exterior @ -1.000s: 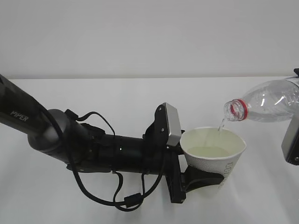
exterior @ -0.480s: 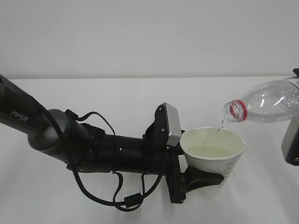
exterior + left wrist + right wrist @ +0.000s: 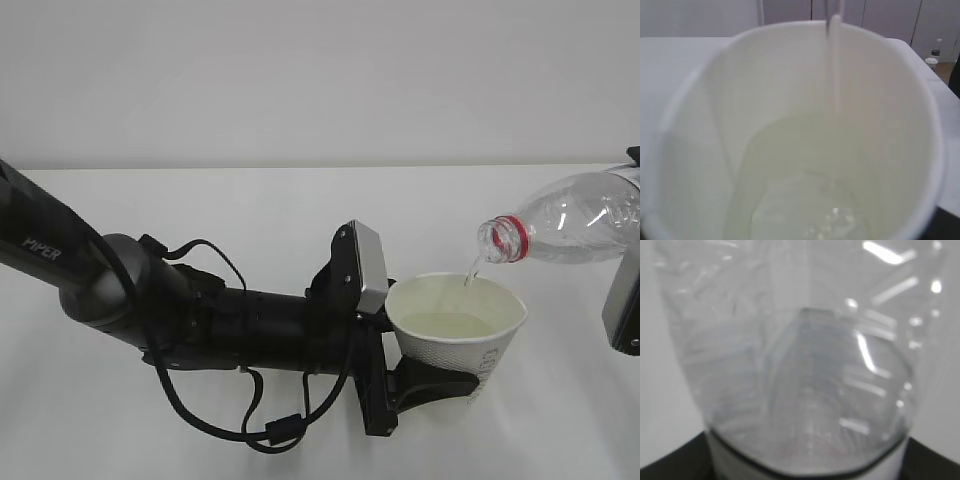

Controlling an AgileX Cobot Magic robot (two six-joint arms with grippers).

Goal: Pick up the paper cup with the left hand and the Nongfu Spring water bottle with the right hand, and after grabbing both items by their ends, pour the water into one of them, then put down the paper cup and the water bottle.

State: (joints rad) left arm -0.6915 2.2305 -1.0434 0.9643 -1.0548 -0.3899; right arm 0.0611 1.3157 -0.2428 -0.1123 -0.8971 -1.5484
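Note:
The white paper cup [image 3: 458, 335] hangs above the table, with my left gripper [image 3: 445, 378] shut around its lower part. Pale yellowish water [image 3: 447, 324] lies in it. The clear Nongfu Spring water bottle [image 3: 580, 215] lies almost level at the right, its red neck ring [image 3: 513, 238] just above the cup's far rim. A thin stream [image 3: 470, 268] falls from its mouth into the cup. My right gripper holds the bottle's base end; only its grey block [image 3: 622, 300] shows. The left wrist view looks into the cup [image 3: 700, 125], at the stream [image 3: 834, 65] and the water [image 3: 805, 200]. The bottle [image 3: 805, 370] fills the right wrist view.
The white table [image 3: 250, 210] runs back to a pale wall. The left arm's cables [image 3: 230, 425] hang in loops close to the table top. Far off in the left wrist view, a small bottle [image 3: 936, 52] and a cup [image 3: 931, 62] stand by a wall.
Water keeps running from the bottle into the cup. Both arms, the cup and the bottle hold the same places.

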